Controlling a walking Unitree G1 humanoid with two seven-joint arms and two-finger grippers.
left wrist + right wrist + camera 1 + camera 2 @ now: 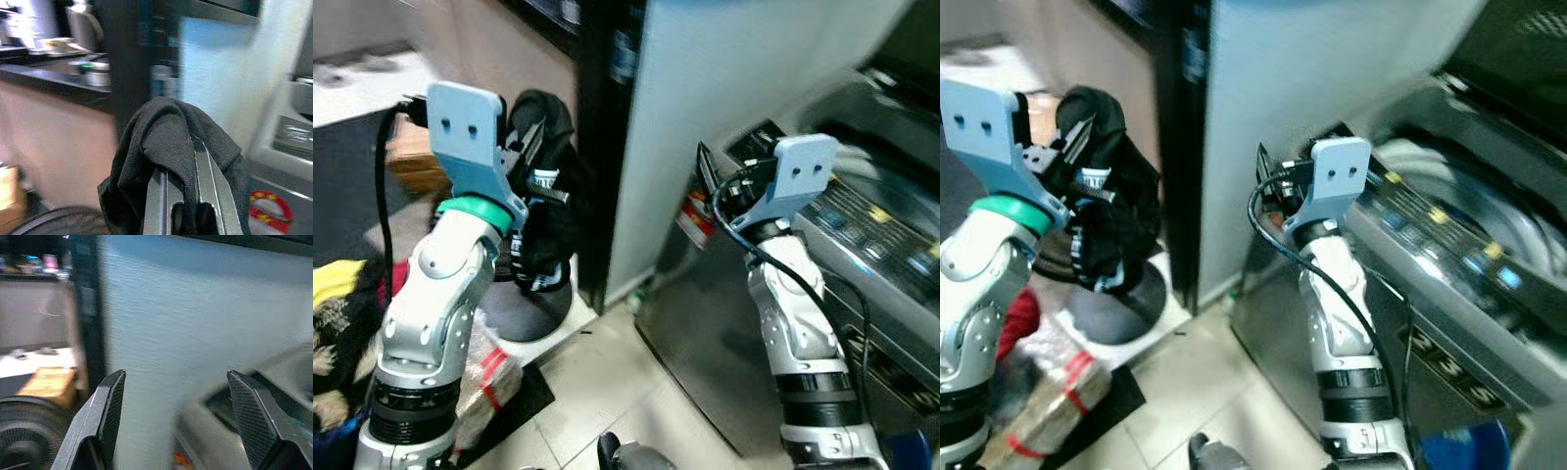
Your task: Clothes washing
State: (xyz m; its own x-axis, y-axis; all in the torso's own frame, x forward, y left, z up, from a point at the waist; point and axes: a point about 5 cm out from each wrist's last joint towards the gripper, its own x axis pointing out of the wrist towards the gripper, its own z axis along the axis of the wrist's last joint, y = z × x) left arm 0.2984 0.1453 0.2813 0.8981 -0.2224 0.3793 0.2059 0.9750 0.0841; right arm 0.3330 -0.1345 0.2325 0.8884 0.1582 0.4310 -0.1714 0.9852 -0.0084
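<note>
From the left eye view, the left gripper [530, 147] is raised at chest height with its fingers pinching a crumpled black fabric garment [548, 211], which hangs down beside a tall pale blue-grey cabinet panel [724, 108]. Below it a round dark grey fan base [524, 313] sits on the pale tiled floor [607, 392]. The right gripper [710, 186] is lifted near the front corner of the grey top-loading washing machine [871, 245].

In the right eye view, the machine's drum opening [1469, 196] lies open behind its control strip.

The left wrist view shows the black garment draped over and clamped between the two fingers [208, 186].

The right wrist view shows the right gripper's fingers [110, 411] spread wide apart, empty, facing the pale panel.
</note>
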